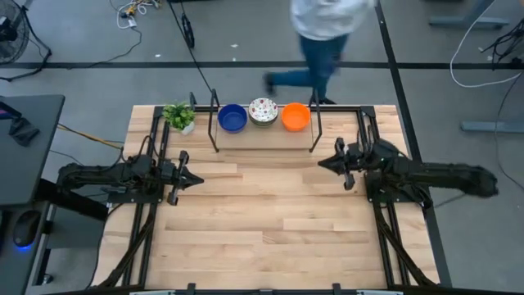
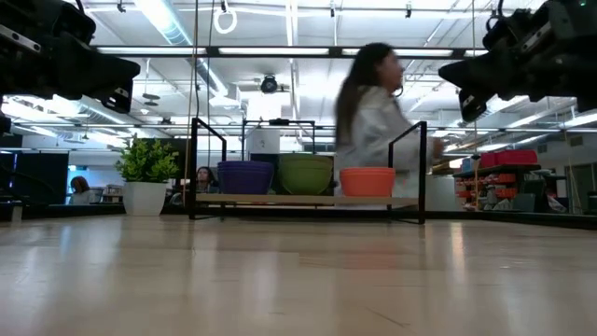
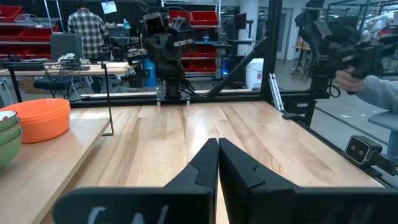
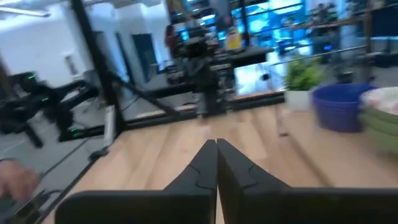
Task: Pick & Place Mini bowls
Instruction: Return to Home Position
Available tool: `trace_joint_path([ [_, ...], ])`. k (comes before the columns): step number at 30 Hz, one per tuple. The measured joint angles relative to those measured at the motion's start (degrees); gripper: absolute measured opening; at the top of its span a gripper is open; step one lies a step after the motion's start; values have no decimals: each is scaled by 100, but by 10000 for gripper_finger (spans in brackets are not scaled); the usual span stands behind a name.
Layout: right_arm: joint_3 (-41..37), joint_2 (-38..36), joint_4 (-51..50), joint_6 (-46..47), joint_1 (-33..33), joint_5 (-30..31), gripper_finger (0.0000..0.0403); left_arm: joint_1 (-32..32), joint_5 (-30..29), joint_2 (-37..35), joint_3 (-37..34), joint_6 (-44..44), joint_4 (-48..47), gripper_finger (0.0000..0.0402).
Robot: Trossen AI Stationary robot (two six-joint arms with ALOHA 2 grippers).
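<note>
While they hang over the wooden counter, the left tool and right tool are pinched tight with nothing in them. Three stacks of round, smooth bowls sit mouth-up on the shelf at the far edge, side by side: blue bowls, green bowls with a speckled white one on top, orange bowls.

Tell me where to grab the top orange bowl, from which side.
Probably pinch the top orange bowl by its rim from above, one finger inside, one outside: it sits open side up, nested. Take the table-side rim, clear of the shelf post.
</note>
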State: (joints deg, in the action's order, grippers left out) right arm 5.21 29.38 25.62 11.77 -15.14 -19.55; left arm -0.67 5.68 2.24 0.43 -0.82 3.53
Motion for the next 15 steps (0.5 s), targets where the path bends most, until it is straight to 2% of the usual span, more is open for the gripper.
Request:
trace_joint_path([
  [4,0,-587,-475,227,-631,-368,3,0,-1,0,0,0,2,18],
  [7,0,-941,-708,437,-725,-536,2,0,-1,0,0,-1,3,18],
  [11,-28,-1222,-768,668,-406,-414,1,0,-1,0,0,-1,7,18],
  [15,-201,-1386,-706,752,159,193,1,0,-1,0,0,-2,9,18],
])
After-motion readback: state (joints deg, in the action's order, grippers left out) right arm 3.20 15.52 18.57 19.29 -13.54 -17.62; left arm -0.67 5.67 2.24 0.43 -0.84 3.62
